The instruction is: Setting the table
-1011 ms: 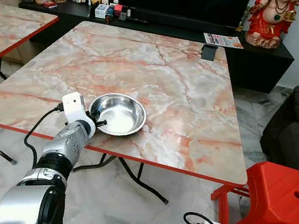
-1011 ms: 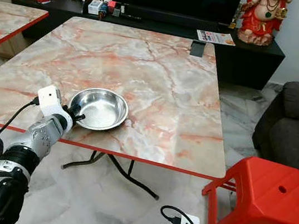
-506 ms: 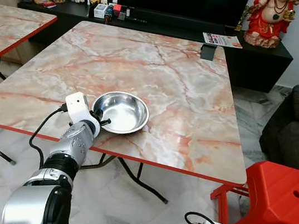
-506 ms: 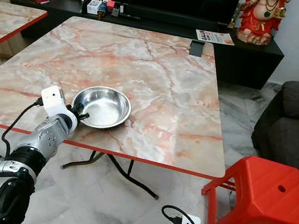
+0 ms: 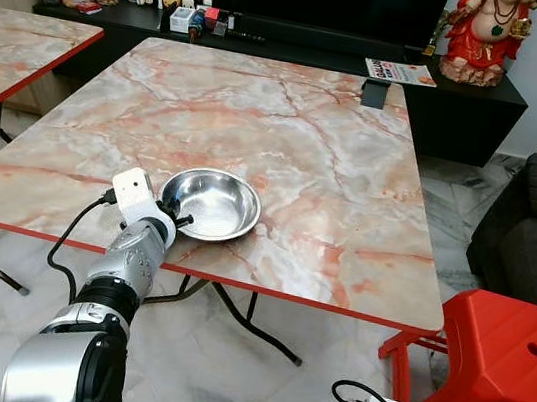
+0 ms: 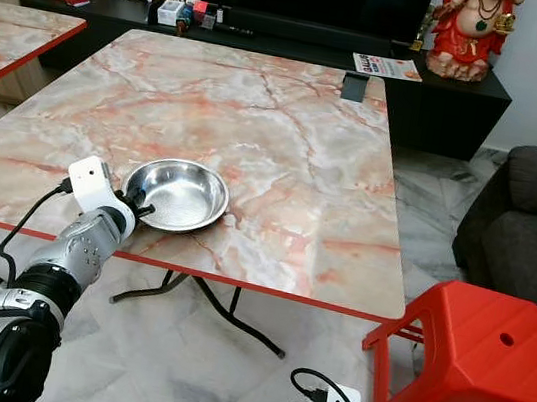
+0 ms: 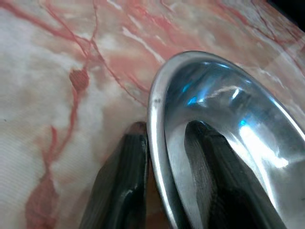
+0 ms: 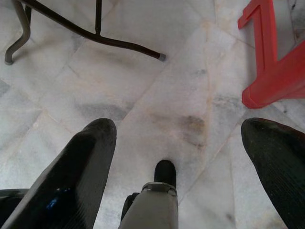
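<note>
**Bowl's pinched by the rim, right at the table edge**

Nearest to us, our right gripper [image 8: 178,157] hangs idle down by the floor, fingers spread wide with nothing between them, the red stool [image 5: 496,372] off to its right.

Next out, our left gripper [image 5: 177,216] is at the near-left part of the marble table [image 5: 355,163], closed down on the near-left rim of the steel bowl [image 5: 210,204]. In the wrist view one finger [image 7: 125,181] sits outside the wall and the other inside, so only the thin rim is between them. The bowl looks to be resting on the tabletop, close to the red near edge.

What worries us: that's a thin, slick, curved lip to hold. If we lift or drag it, the bowl could pivot in the grip or slide out. And since it's so near the edge, a slip toward us could send it onto the floor.

Farther back the tabletop is bare marble except for a small dark grey object at the far right corner.
</note>
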Tool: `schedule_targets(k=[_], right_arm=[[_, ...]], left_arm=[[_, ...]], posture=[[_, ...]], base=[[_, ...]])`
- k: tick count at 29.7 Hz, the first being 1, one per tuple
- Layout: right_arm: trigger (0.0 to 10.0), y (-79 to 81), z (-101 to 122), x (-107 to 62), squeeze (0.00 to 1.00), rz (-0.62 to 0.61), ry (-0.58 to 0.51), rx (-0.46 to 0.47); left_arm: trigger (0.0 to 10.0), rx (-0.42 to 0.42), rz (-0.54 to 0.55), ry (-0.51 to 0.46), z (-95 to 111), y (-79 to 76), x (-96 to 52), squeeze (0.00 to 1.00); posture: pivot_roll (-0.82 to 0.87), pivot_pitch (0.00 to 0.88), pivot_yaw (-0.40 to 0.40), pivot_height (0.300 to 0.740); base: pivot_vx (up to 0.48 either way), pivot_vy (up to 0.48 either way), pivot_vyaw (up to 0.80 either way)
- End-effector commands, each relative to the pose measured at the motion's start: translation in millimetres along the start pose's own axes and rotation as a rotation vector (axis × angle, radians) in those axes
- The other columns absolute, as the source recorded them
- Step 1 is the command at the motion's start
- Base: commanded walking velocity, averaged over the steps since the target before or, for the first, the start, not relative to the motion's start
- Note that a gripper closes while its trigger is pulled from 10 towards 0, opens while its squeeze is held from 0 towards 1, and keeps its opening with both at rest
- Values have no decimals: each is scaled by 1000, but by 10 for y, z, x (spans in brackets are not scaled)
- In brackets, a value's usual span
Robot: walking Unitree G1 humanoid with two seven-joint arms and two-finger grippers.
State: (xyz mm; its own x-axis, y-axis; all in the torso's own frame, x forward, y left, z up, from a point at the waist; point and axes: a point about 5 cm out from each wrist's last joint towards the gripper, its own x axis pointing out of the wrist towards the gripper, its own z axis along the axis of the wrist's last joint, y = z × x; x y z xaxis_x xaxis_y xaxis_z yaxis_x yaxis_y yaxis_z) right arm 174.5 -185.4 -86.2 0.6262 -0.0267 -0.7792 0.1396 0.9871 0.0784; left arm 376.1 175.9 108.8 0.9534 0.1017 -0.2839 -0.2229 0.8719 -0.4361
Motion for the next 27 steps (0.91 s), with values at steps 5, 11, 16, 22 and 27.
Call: schedule_targets(k=[5,11,16,22,27], right_arm=[[10000,-16,23,2,0,-7,-9,4],[10000,-24,5,-4,0,-12,-8,13],[10000,-28,-2,-6,0,-13,-8,15],[10000,-27,9,-4,0,-10,-12,13],[10000,-20,40,2,0,-8,-27,20]], left_arm=[[10000,19,10,-22,103,-1,18,1000],[10000,60,78,-75,271,217,-21,0],[10000,110,152,-156,509,472,-101,0],[10000,162,186,-267,785,613,-207,0],[10000,363,394,-386,869,1025,-427,0]], posture=[[-47,0,-13,740],[-50,0,-8,740],[-39,0,-12,740],[-24,0,-21,740],[-22,0,-15,740]], base=[[0,0,0],[0,0,0],[0,0,0],[0,0,0],[0,0,0]])
